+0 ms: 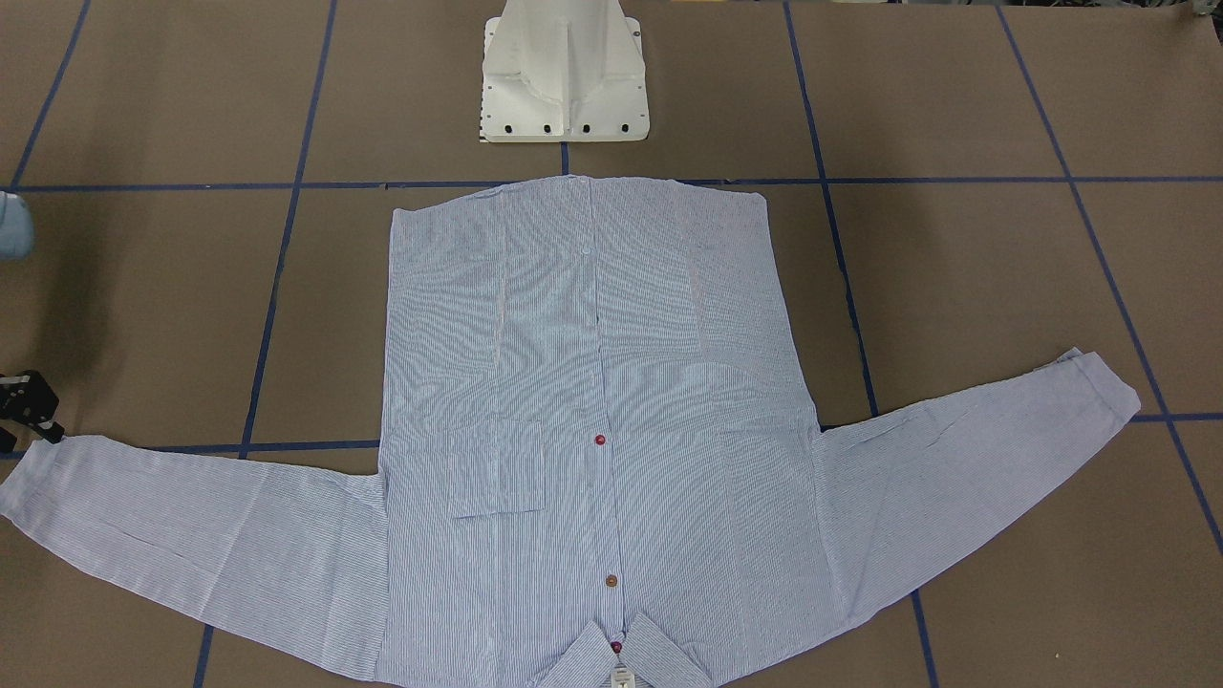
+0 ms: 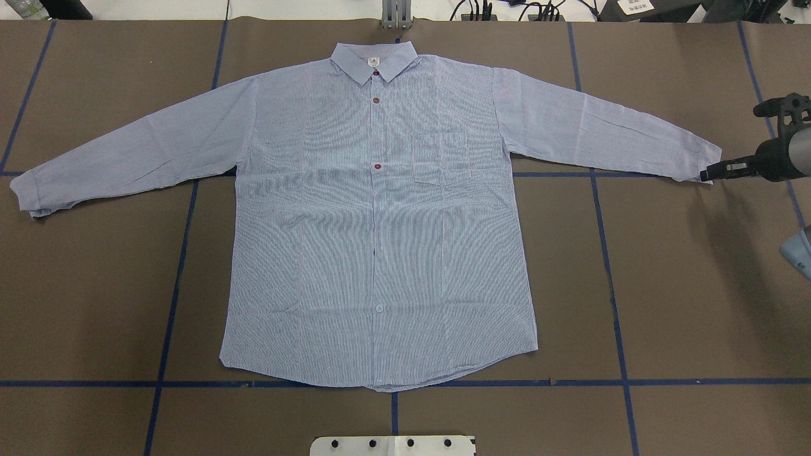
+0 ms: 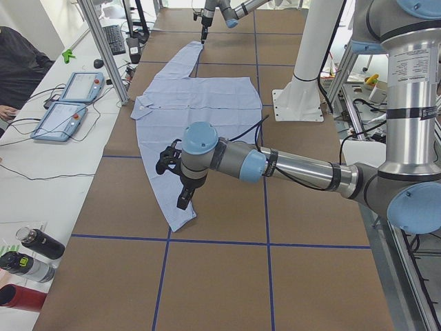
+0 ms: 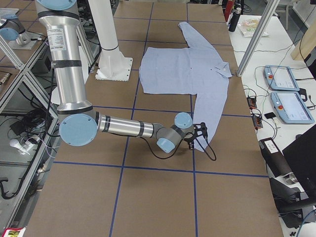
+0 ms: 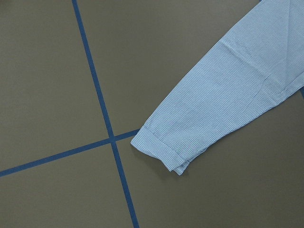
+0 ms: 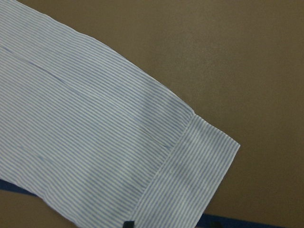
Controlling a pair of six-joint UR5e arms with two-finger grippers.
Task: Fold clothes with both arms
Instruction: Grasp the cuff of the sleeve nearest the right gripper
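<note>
Thin, fine-striped shirt (image 2: pixel 380 221) lay flat on matte brown worktop (image 2: pixel 665 285). Right pincer (image 2: pixel 707 173) parted at the cuff, gripping nothing. Left pincer (image 3: pixel 183 198): opening couldn't be told.

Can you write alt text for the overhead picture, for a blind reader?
A light blue striped shirt lies flat, front up, on a brown table, sleeves spread wide. At the right edge, the robot's right hand points at one cuff.

Light blue and white fine stripes cover the shirt (image 2: pixel 380 221), its buttons (image 2: pixel 377 166) dark red, on a brown tabletop (image 2: pixel 684 285) gridded with blue tape lines (image 2: pixel 608 272); the right end effector (image 2: pixel 704 174) at the shirt's cuff is black.
</note>
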